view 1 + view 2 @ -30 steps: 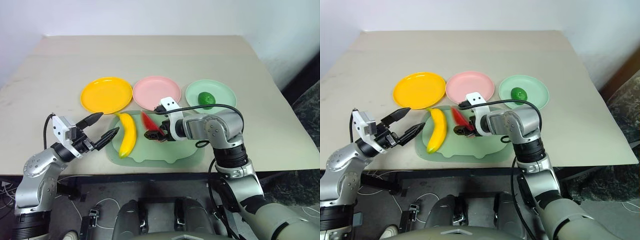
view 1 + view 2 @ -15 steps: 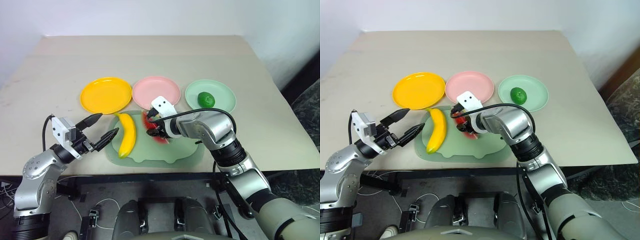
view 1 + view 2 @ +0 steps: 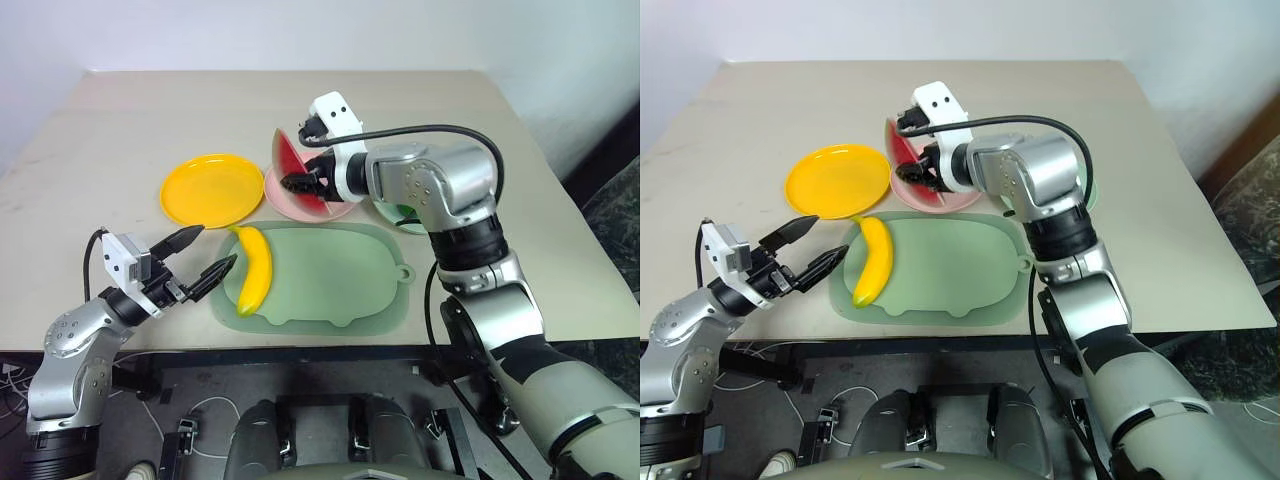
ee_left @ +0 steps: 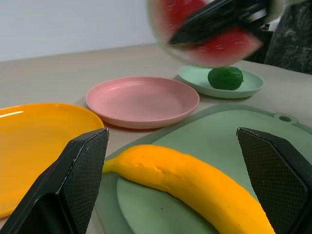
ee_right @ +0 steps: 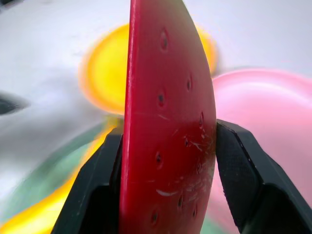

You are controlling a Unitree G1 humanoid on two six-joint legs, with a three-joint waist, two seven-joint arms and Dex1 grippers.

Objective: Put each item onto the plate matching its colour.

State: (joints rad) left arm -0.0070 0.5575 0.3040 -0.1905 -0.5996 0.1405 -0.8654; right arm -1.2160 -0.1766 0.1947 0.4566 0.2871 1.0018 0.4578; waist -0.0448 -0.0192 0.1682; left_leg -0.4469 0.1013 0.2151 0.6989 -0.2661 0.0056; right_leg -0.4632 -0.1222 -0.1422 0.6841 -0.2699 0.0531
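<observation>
My right gripper [image 3: 301,182] is shut on the red watermelon wedge [image 3: 292,165] with green rind, holding it upright in the air over the pale pink plate [image 3: 279,200]. In the right wrist view both black fingers [image 5: 242,168] press the wedge's [image 5: 168,122] sides. The yellow banana [image 3: 255,268] lies on the left part of the pale-green tray [image 3: 340,285]. My left gripper [image 3: 203,257] is open, just left of the banana and apart from it. The orange-yellow plate [image 3: 212,188] has nothing on it. The small green fruit [image 4: 225,78] sits on the mint green plate [image 4: 249,86], which my right arm mostly hides in the eye views.
All three plates stand in a row behind the tray on a beige table [image 3: 130,120]. The tray's tab [image 3: 403,272] points right. The table's front edge runs just below the tray, and a white wall lies behind the table.
My right gripper shut on the watermelon wedge on the tray, then lifted it up and forward to above the pink plate. The left arm has not moved.
</observation>
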